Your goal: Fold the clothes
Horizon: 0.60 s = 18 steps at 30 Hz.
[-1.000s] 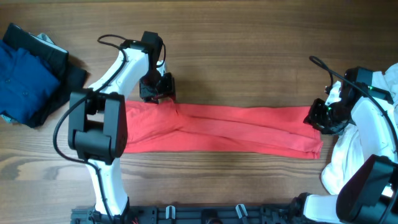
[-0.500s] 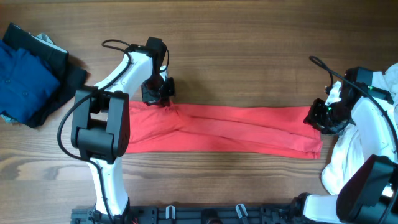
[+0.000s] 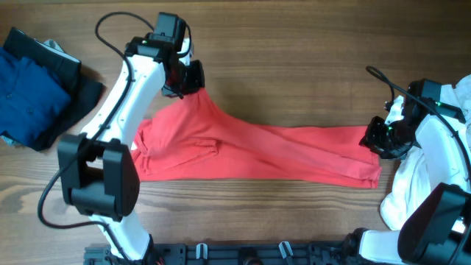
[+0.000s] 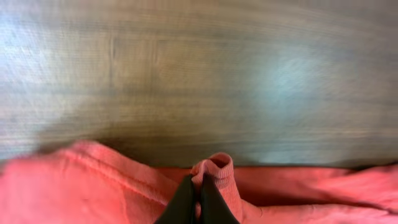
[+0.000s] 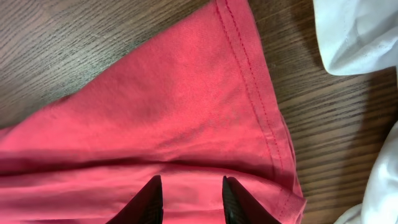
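Wooden table (image 3: 294,51): left claw (image 4: 198,190) pinches T-shirt (image 4: 93,180).

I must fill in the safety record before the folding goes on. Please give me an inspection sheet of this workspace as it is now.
Surface: wooden table, no spill or damage seen.
Job's things: red T-shirt lies as a long band; its far left edge is pulled up to a peak.
Clutter: blue clothes at the far left; white cloth beside the shirt's right end.
Grippers: left gripper shut on the shirt's edge; right gripper above the shirt's right end, fingers apart.
Cables: black cable loops above the left arm; second black cable by the right arm.
Surroundings: black rail along the near edge.
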Available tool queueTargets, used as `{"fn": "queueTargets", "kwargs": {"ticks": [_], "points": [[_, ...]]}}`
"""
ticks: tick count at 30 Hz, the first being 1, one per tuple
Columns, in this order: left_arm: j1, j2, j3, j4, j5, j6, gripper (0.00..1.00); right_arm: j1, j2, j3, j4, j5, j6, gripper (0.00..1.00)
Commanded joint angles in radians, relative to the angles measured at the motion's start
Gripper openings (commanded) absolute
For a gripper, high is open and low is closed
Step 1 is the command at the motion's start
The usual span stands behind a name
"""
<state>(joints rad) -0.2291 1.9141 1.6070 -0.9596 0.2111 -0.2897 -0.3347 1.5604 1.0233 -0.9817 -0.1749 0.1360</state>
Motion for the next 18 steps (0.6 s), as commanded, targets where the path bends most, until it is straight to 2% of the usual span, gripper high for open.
{"fn": "queueTargets", "kwargs": {"ticks": [1,9,15,18], "points": [[0.002,-0.026,0.014,-0.012,0.037,0.024,0.05,0.003,0.007,-0.005,0.003,0.018,-0.005,0.32],[-0.067,-0.021,0.013,-0.241,0.047,0.027,0.04,0.003,0.007,-0.005,0.002,0.018,-0.005,0.32],[-0.17,-0.025,0.013,-0.422,0.046,0.109,0.04,0.003,0.007,-0.005,-0.002,0.021,-0.005,0.32],[-0.216,-0.039,0.013,-0.447,0.045,0.127,0.04,0.003,0.007,-0.005,-0.002,0.021,-0.005,0.32]]}}
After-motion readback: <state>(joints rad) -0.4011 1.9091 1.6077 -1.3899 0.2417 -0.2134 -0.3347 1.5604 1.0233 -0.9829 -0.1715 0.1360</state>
